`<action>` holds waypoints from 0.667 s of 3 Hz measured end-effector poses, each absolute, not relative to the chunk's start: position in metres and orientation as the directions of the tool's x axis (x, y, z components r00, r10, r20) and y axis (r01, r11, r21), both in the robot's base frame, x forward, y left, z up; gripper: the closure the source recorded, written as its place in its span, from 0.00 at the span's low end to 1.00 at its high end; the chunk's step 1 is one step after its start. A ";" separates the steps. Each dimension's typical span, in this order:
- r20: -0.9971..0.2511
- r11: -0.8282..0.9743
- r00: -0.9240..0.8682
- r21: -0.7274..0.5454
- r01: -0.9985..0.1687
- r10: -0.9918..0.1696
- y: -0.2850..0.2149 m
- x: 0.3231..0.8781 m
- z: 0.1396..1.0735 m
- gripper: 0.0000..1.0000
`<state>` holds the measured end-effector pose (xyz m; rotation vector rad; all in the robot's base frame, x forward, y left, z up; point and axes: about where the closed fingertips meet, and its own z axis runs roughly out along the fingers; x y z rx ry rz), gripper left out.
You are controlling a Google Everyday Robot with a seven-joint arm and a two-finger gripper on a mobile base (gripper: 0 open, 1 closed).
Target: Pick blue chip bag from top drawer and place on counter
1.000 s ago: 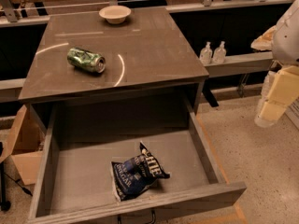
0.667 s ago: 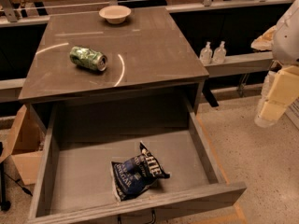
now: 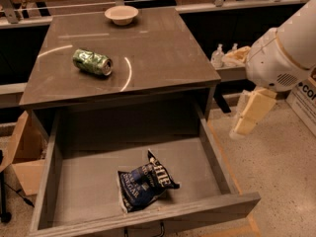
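The blue chip bag point(image 3: 144, 181) lies crumpled on the bottom of the open top drawer point(image 3: 81, 181), near its front middle. The counter point(image 3: 153, 48) spreads above and behind the drawer. My gripper point(image 3: 245, 124) hangs from the white arm point(image 3: 284, 51) to the right of the drawer, outside its right wall and above the floor. It is well apart from the bag and holds nothing that I can see.
A dented green soda can point(image 3: 92, 62) lies on the counter's left part, and a pale bowl point(image 3: 121, 14) stands at its far edge. A cardboard box point(image 3: 22, 149) sits left of the drawer. Bottles point(image 3: 218, 55) stand on a low shelf at right.
The arm and gripper have moved left, closer to the drawer's right side. The bag, can and bowl have not moved.
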<state>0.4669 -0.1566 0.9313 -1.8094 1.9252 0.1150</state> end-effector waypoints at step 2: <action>-0.450 -0.098 0.251 -0.336 -0.937 -0.857 -0.084 0.489 0.873 0.00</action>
